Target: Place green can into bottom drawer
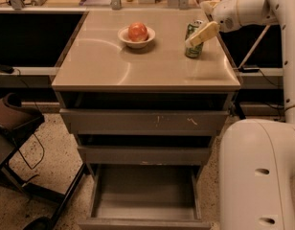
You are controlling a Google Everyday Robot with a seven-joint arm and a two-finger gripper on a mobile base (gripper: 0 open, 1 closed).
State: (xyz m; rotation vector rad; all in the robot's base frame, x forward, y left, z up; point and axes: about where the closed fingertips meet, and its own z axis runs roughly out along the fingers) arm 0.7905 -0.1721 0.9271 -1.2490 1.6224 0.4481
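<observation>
The green can stands upright on the desk, right at the tool; the tool is open and does not grip it. The bottom drawer lies pulled open, well below the tool.

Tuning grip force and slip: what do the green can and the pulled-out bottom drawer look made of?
Small green drink can: likely thin aluminium, glossy printed wall, silvery top. Wide grey bottom drawer: seemingly painted or bare sheet metal, matte, smooth flat floor. The gripper is at the can's upper part.
</observation>
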